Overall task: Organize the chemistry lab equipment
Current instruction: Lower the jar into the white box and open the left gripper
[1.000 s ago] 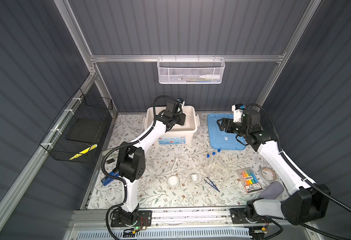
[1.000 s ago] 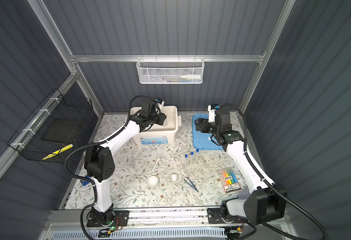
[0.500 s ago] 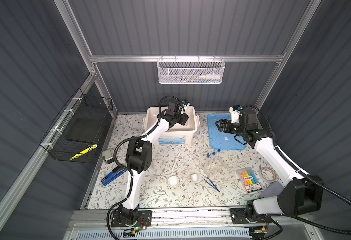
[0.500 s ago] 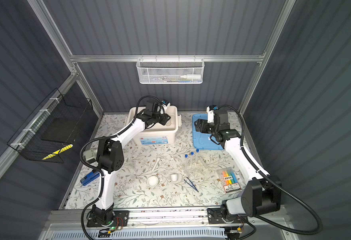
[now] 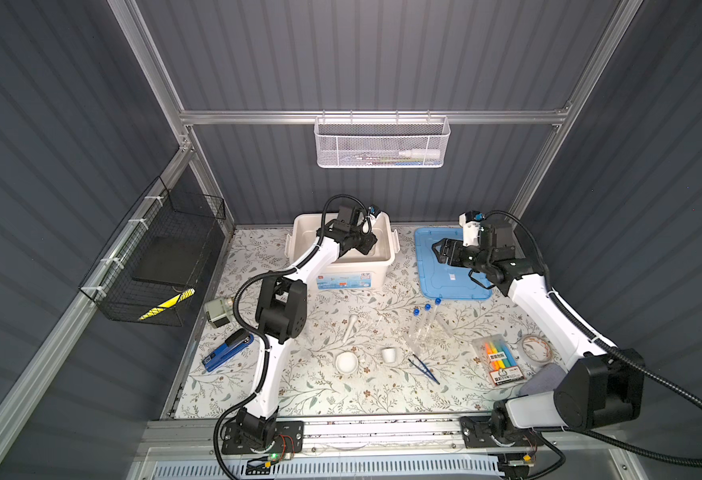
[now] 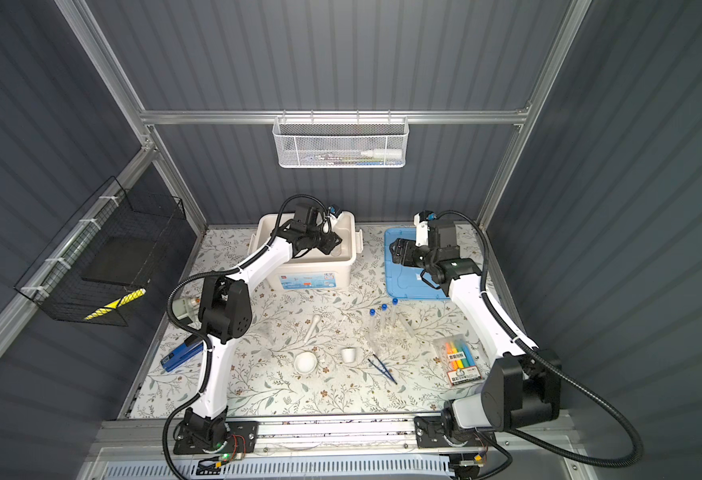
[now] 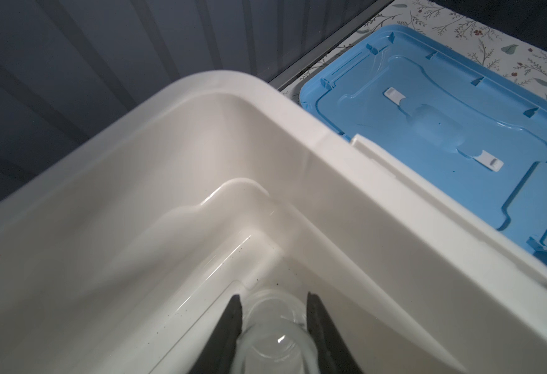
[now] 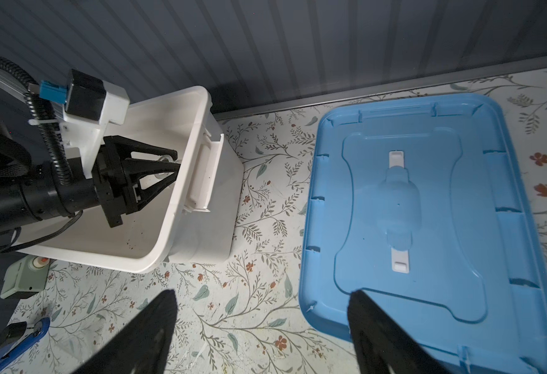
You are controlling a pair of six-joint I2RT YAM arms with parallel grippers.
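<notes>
While the small glass flask point(image 7: 275, 343) is pinched between the left fingers point(image 7: 230, 323), we see it held low inside the white bin point(image 7: 265, 107), in the corner of the bin that faces the blue lid point(image 7: 443, 123). Those fingers are narrowed onto the glass from both sides. The flask lies straight ahead of them, and its long axis seems to run along their line. Whether its base rests on the bin floor we cannot tell.

We judge the coming move to be a release: part the fingers, then back out over the bin's rim along the line they point in, so the glass is not knocked.

The right fingers point(image 8: 149, 330) are spread wide and empty, hovering above the lid just beside the bin.

Off the bin's labelled side, on the table point(image 5: 320, 395), the test tubes point(image 5: 426, 320) have their blue caps toward the bin. The pestle point(image 5: 351, 326), mortar bowl point(image 5: 346, 362), small cup point(image 5: 390, 354) and tweezers point(image 5: 423, 370) are near them. The tubes lie toward the lid's side of the bin, so we think the right arm is nearer to them.
</notes>
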